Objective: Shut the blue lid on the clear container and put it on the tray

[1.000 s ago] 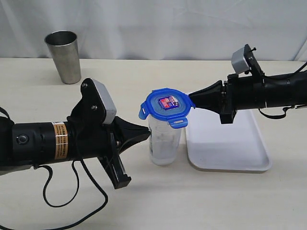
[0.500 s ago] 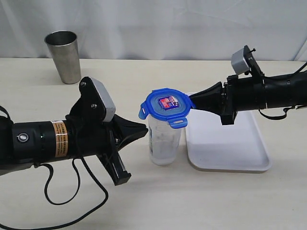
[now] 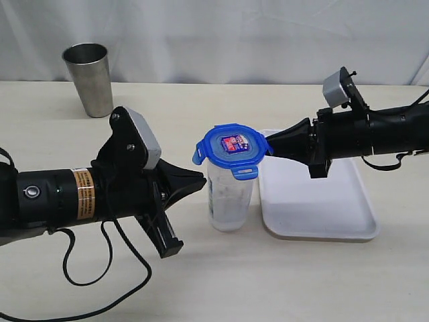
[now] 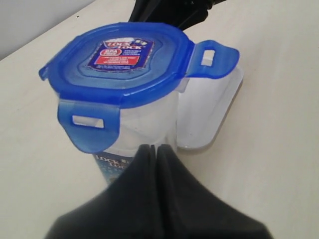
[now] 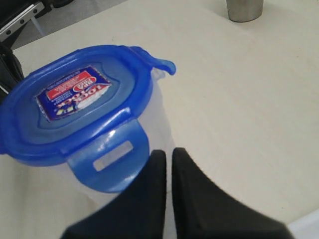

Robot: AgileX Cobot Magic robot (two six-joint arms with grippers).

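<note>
The clear container (image 3: 228,198) stands upright on the table just left of the white tray (image 3: 315,201). The blue lid (image 3: 232,150) sits on its top, flaps sticking out, red-and-blue sticker up. My left gripper (image 3: 203,179) is shut and empty, its tip right by the container's left side below the lid. My right gripper (image 3: 269,142) is shut too, its tip at the lid's right edge, above the tray. The left wrist view has the lid (image 4: 119,62) beyond the shut tips (image 4: 155,148). In the right wrist view the shut tips (image 5: 168,153) are next to a flap of the lid (image 5: 75,102).
A shiny steel cup (image 3: 89,79) stands at the back left of the table, and shows as the cup (image 5: 244,9) in the right wrist view. A black cable (image 3: 100,272) loops on the table under the left arm.
The right gripper has barely moved. The lid's front flap is about where it was. The left arm has barely moved.
</note>
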